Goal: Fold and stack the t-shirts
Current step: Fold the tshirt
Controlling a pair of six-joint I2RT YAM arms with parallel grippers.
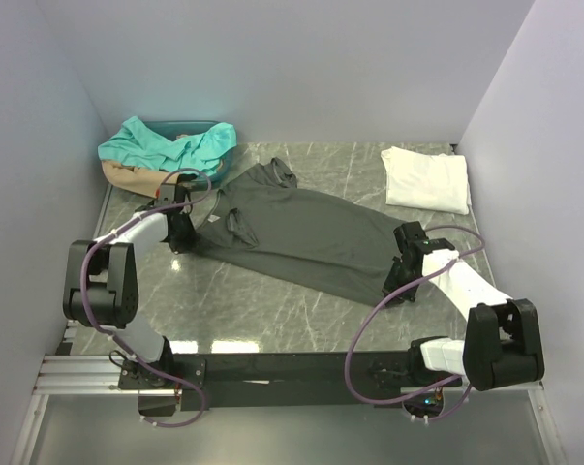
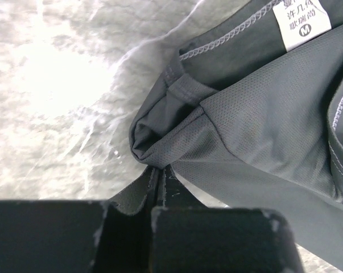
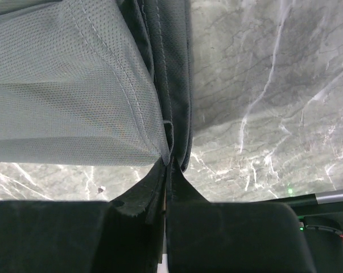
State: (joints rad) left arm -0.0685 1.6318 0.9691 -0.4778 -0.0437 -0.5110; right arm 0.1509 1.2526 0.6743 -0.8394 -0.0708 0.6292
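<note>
The grey shirt (image 1: 301, 237) lies slantwise across the middle of the surface (image 1: 262, 315), collar toward the far left corner and hem toward the right edge. The left end effector (image 2: 160, 185) is clenched on a bunched fold beside the shoulder seam, near the label (image 2: 302, 20). The right end effector (image 3: 168, 168) is clenched on the stacked hem layers. Gripping opposite ends probably lets the arms draw the cloth flat and carry it over as one piece. A folded white shirt (image 1: 425, 179) sits in the far right corner, well apart. The teal shirt (image 1: 166, 143) and tan shirt (image 1: 127, 176) are heaped at the far left corner, near the collar. The bare strip along the near edge looks like the safest room for folding.
</note>
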